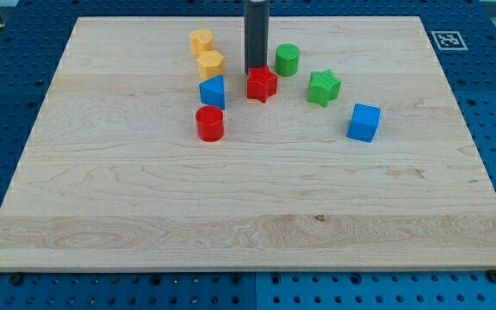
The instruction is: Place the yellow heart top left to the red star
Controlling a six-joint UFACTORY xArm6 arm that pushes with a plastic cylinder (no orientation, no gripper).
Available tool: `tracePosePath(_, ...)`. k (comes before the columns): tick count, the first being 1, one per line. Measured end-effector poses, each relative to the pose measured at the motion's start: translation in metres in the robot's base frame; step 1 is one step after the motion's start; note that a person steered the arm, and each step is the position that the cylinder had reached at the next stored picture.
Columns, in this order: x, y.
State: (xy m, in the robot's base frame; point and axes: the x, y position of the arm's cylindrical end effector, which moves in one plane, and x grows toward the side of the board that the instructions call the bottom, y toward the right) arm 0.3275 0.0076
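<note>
My arm carries no gripper, so there is nothing to be released or clenched; it ends in a dark rod, and my tip (255,71) sits just behind the red star (262,83), at its upper-left edge, so close that I cannot tell whether they touch. The star lies in the upper middle of the wooden desk (248,215). The two yellow blocks stand to the view's left of the rod: the upper one (201,40) near the desk's top edge, the lower one (210,64) just below it and nearly touching it. The upper of them is the heart. Just under the lower yellow block is a blue block (213,91), and below that a red cylinder (209,123). To the star's right are a green cylinder (287,59), a green star (324,87) and a blue cube (363,121).
</note>
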Motion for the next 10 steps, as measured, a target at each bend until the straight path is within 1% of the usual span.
tracePosePath(1, -0.018, 0.0)
tracePosePath(3, -0.076, -0.001)
tracePosePath(4, -0.084, -0.038)
tracePosePath(5, -0.084, -0.096)
tracePosePath(7, -0.084, -0.141)
tracePosePath(8, -0.078, -0.179)
tracePosePath(9, -0.076, -0.175)
tracePosePath(10, -0.062, -0.165)
